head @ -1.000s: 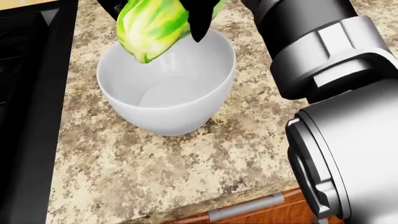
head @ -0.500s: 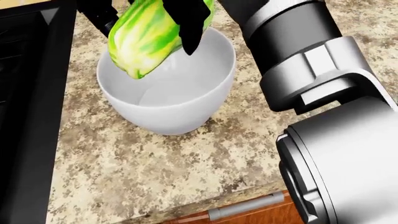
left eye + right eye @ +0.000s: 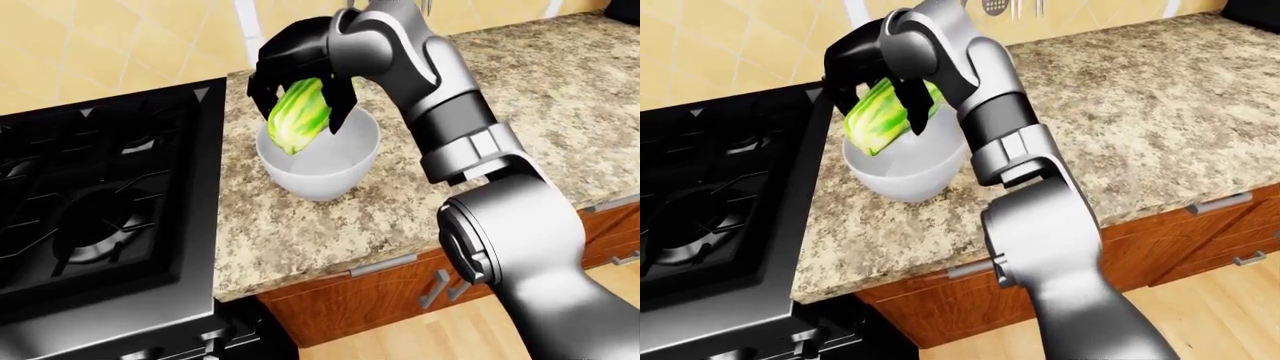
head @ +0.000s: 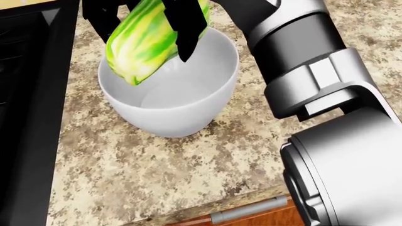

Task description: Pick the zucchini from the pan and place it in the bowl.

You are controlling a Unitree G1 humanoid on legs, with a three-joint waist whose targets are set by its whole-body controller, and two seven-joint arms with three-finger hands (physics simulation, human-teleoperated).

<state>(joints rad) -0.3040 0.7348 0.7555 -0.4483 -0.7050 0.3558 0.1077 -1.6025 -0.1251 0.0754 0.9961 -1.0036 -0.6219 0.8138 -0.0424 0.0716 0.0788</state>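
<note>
The green-and-yellow striped zucchini (image 4: 147, 40) hangs tip down over the white bowl (image 4: 188, 110), its lower end just inside the bowl's left rim. My right hand (image 3: 300, 75) is shut on the zucchini, black fingers (image 4: 188, 33) wrapped round its upper part. The bowl stands on the speckled granite counter (image 4: 157, 174) beside the black stove (image 3: 90, 202). No pan shows in any view. My left hand is out of sight.
My right forearm and elbow (image 4: 326, 94) fill the right of the head view. The stove's edge (image 4: 31, 117) runs along the left, close to the bowl. Wooden drawers with metal handles (image 3: 385, 264) lie below the counter edge.
My right hand has shifted the zucchini slightly left and lower over the bowl; its tip now sits nearer the left rim. The bowl has not moved.
</note>
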